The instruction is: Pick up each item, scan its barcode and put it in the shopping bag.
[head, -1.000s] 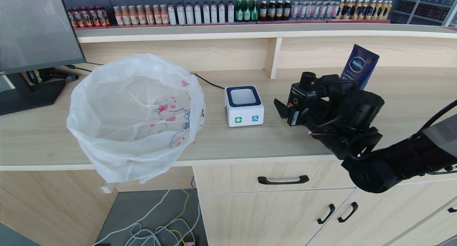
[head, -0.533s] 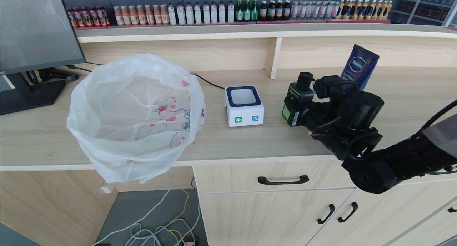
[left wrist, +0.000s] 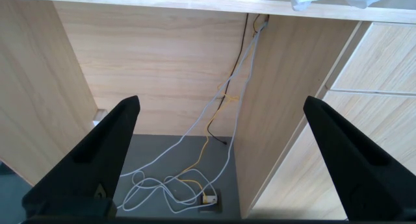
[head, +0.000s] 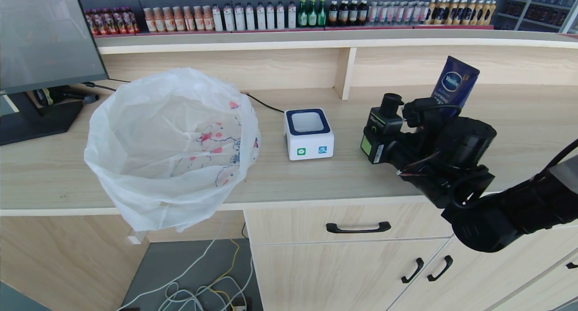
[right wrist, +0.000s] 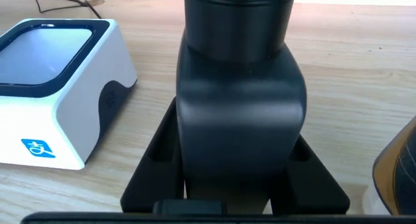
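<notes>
**Right claw clamped on a dark bottle beside the scanner**

My right arm reached in from the near right corner and lay low over the wooden counter [head: 289, 180]. The right claw [head: 379, 130] was closed around a dark bottle [right wrist: 240, 100] with a black cap, just to the right of the white scanner [head: 309, 134] and clear of it. The left claw [left wrist: 221, 104] hung below the counter's edge, its fingers spread wide with nothing between them, over loose cables [left wrist: 175, 185] on the floor. The shopping bag [head: 171, 144] stood open on the counter's left part, well apart from the bottle. A blue tube [head: 454, 83] stood behind the right arm. A dark monitor [head: 45, 35] sat at the far left, and rows of drinks [head: 289, 13] lined the back shelf
</notes>
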